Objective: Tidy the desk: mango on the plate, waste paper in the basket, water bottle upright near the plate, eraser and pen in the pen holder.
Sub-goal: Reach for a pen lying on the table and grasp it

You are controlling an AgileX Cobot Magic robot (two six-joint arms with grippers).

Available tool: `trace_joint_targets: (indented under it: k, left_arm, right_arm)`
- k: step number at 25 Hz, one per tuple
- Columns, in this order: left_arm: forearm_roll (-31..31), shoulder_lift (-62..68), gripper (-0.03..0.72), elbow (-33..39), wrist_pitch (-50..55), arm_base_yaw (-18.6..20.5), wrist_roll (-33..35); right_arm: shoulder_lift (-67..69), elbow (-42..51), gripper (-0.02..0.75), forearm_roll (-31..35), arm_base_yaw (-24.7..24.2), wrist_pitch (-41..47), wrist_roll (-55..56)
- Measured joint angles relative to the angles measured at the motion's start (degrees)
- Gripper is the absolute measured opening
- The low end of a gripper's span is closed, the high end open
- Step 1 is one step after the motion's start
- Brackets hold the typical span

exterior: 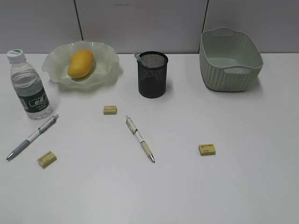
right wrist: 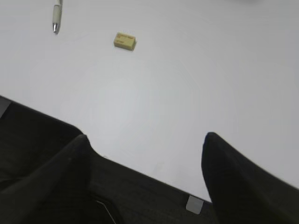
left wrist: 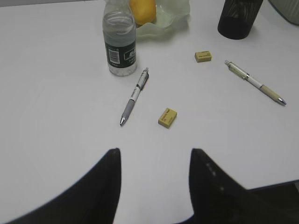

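Observation:
The mango (exterior: pixel 81 63) lies on the ruffled plate (exterior: pixel 56 58). The water bottle (exterior: pixel 30 86) stands upright left of the plate. The black pen holder (exterior: pixel 153 74) holds one pen. A grey pen (exterior: pixel 32 136) and a beige pen (exterior: pixel 139 138) lie on the desk (exterior: pixel 210 186). Three yellow erasers lie loose: one (exterior: pixel 110 109) mid-desk, one (exterior: pixel 46 159) front left, one (exterior: pixel 207 149) right. The basket (exterior: pixel 230 58) stands at the back right. No waste paper shows. My left gripper (left wrist: pixel 155 151) is open and empty above the front left desk. My right gripper (right wrist: pixel 145 137) is open and empty over the front edge.
Neither arm shows in the exterior view. The left wrist view shows the bottle (left wrist: pixel 120 44), the grey pen (left wrist: pixel 134 95) and an eraser (left wrist: pixel 167 117) ahead. The right wrist view shows an eraser (right wrist: pixel 124 40) and the dark desk edge (right wrist: pixel 140 186).

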Motion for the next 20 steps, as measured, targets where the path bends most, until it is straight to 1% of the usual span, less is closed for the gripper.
trace_joint_targets:
  k: [3,16,20]
  left_arm:
    - [0.00,0.00,0.362,0.00,0.00,0.00,0.00]
    - [0.00,0.25,0.362,-0.07,-0.21,0.00,0.00]
    - [0.05,3.95,0.362,-1.80,-4.85,0.00,0.00]
  right_arm:
    - [-3.28,0.05,0.580,-1.72,0.00,0.32,2.27]
    - [-3.83,0.12,0.573,-1.86,0.00,0.64,2.96]
    - [-3.83,0.12,0.573,-1.86,0.00,0.69,3.02]
